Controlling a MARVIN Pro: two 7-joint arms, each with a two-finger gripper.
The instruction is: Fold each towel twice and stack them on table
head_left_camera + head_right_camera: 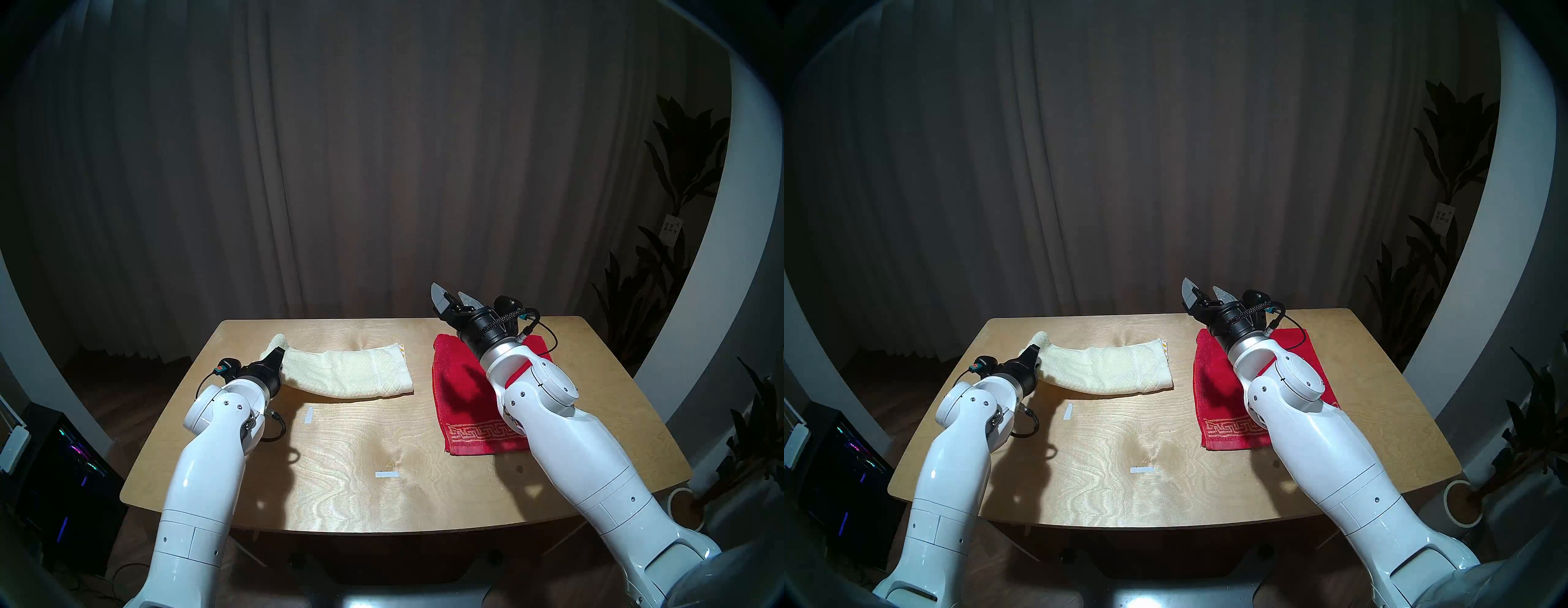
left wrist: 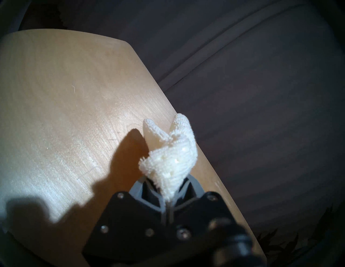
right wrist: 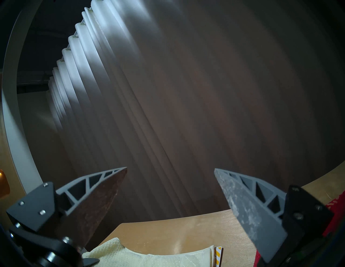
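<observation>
The cream towel (image 1: 352, 373) (image 1: 1110, 369) lies as a long folded band across the back left of the table (image 1: 339, 467). My left gripper (image 1: 278, 352) (image 1: 1034, 350) is shut on its left end, which is lifted and bunched up beyond the fingers in the left wrist view (image 2: 173, 149). The red towel (image 1: 458, 382) (image 1: 1212, 382) lies flat at the right, its gold key border toward me. My right gripper (image 1: 452, 295) (image 1: 1205, 289) (image 3: 170, 169) hangs open and empty above that towel's far edge, and the right forearm covers part of the cloth.
Two white tape strips (image 1: 308, 415) (image 1: 387, 474) mark the bare wood in the middle. The table's left edge runs close beside the left gripper (image 2: 167, 183). A dark curtain hangs behind. A computer tower (image 1: 55, 467) stands on the floor at left, potted plants (image 1: 679, 212) at right.
</observation>
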